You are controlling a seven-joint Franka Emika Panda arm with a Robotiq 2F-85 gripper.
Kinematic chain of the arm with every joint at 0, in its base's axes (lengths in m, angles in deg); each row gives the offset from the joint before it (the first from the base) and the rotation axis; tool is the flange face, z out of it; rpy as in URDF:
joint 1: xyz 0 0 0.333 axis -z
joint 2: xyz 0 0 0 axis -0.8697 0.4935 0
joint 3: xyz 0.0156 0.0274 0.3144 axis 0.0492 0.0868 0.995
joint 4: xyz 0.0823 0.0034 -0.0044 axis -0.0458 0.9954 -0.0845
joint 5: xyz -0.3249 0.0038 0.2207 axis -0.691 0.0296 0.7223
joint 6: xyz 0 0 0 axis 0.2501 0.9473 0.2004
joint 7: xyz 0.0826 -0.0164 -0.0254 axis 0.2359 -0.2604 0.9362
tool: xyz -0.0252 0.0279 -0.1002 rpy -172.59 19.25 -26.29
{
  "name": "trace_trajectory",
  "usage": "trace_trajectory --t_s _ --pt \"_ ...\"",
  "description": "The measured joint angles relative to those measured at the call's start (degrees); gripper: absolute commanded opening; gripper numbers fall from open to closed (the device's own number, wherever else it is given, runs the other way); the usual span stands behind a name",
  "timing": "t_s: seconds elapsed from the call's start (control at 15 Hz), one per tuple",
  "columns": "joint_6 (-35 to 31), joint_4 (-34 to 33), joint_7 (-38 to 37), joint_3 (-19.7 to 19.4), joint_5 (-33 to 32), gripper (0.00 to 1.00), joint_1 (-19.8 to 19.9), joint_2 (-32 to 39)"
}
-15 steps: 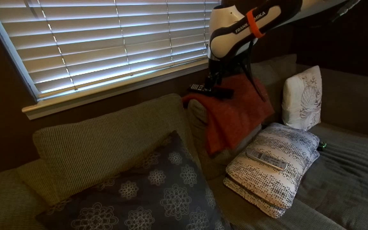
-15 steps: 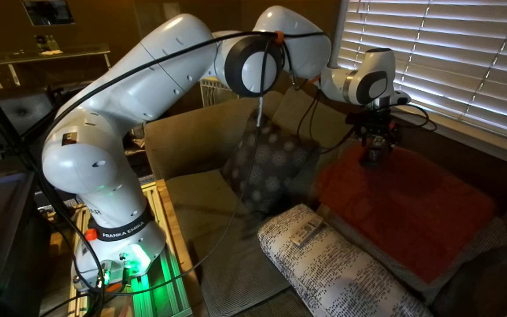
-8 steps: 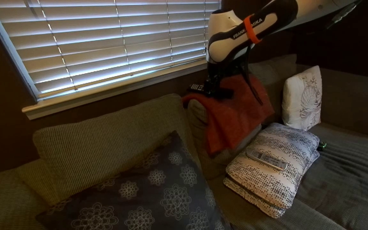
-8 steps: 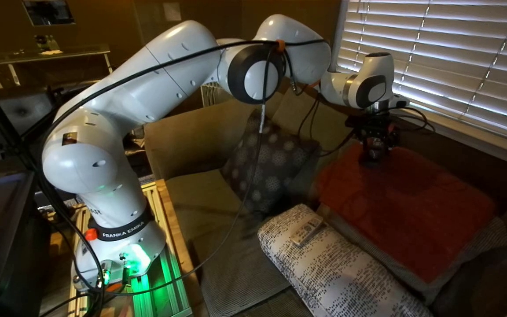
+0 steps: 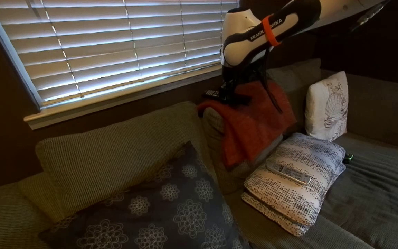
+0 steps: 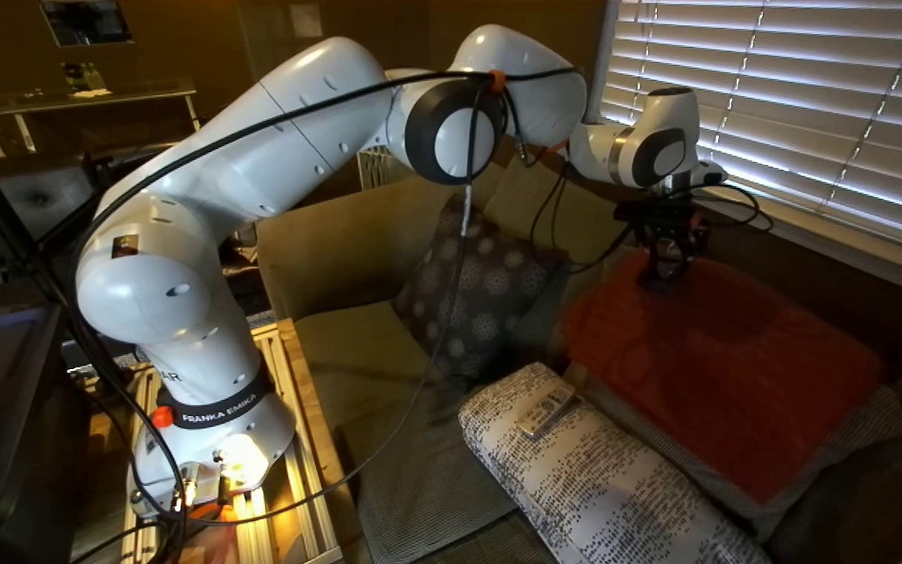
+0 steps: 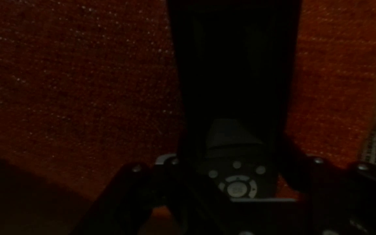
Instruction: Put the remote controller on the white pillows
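Note:
The black remote controller (image 7: 237,153) lies on the orange-red cover on top of the sofa back; its pale round buttons show in the wrist view. In an exterior view its button end (image 5: 212,94) sticks out past my gripper (image 5: 229,95). The fingers stand on both long sides of the remote, shut on it. Seen from across the room, the gripper (image 6: 664,270) is low over the cover, and the remote there is too dark to make out. Two white pillows (image 5: 288,204) with grey speckled bands are stacked flat on the seat, the upper pillow (image 6: 615,486) also visible in an exterior view.
A silvery-grey remote (image 5: 288,173) rests on the upper pillow. The orange-red cover (image 5: 254,135) drapes toward the seat. A dark floral cushion (image 5: 185,211) leans nearby, and a printed white cushion (image 5: 327,107) stands behind the pillows. The window sill (image 5: 126,95) runs close by the gripper.
My gripper came down a little onto the remote controller, its jaws closed on it, and it has risen very slightly. The light at the robot's base turned from green to yellowish white.

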Motion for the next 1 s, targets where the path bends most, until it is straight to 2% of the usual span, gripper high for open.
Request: trace_trajectory --t_s 0.4,0.73,0.8,1.0 --pt "0.0 0.6 0.0 0.7 1.8 0.40 0.3 -3.6" --pt "1.6 4.1 0.0 1.2 3.4 0.40 1.2 -8.6" --pt "2.1 4.9 0.0 1.2 3.4 0.90 1.2 -9.1" --pt "2.6 6.7 0.0 1.4 3.4 0.99 1.1 -9.3"
